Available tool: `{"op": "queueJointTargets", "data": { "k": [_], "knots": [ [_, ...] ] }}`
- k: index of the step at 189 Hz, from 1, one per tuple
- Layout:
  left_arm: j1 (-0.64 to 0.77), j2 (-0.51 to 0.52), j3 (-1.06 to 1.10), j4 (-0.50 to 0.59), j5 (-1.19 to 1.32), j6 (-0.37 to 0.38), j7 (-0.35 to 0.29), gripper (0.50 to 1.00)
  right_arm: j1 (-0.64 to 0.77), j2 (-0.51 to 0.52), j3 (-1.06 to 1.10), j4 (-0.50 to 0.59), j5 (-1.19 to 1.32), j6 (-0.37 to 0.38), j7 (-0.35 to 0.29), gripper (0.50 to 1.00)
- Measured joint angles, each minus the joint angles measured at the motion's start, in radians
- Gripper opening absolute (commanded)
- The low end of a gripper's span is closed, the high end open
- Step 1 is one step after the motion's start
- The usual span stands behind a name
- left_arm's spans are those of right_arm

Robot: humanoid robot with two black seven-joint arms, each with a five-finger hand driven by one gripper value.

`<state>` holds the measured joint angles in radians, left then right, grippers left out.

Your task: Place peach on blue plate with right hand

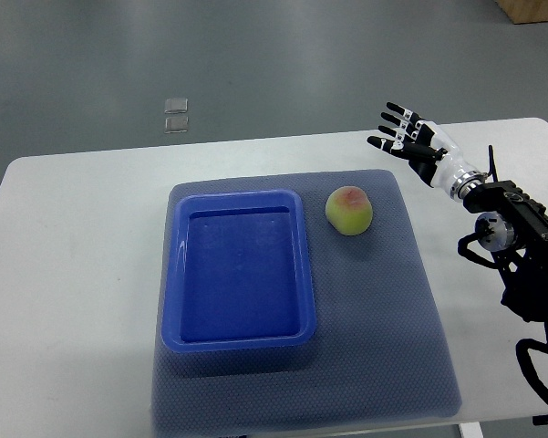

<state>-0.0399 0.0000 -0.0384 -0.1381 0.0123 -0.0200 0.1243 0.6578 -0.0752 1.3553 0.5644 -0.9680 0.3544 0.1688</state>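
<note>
Right arm enters from right edge, forearm angled up-left; right hand (408, 137) raised, fingers spread, holding nothing.

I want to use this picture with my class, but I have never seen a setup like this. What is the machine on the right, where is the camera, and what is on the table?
The camera looks steeply down from the robot's own side. On the right is the robot's arm, ending in the right hand with fingers spread, holding nothing. On the white table lies a grey mat. On the mat sit an empty blue tray and, beside its far right corner, a peach. The hand is apart from the peach. No left arm shows.
</note>
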Motion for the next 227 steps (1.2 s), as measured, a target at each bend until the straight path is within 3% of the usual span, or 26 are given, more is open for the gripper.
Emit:
{"op": "queueJointTargets", "data": {
  "k": [127,227],
  "knots": [
    [0.000,0.000,-0.001,0.006,-0.003,0.000,0.000,1.000,-0.005,-0.008,-0.004,0.000,0.000,0.014,0.000,0.928],
    [0.000,0.000,0.000,0.007,-0.002,0.000,0.000,1.000,0.070,-0.144,-0.229,0.045,-0.096,0.058,0.000,0.928]
  ]
}}
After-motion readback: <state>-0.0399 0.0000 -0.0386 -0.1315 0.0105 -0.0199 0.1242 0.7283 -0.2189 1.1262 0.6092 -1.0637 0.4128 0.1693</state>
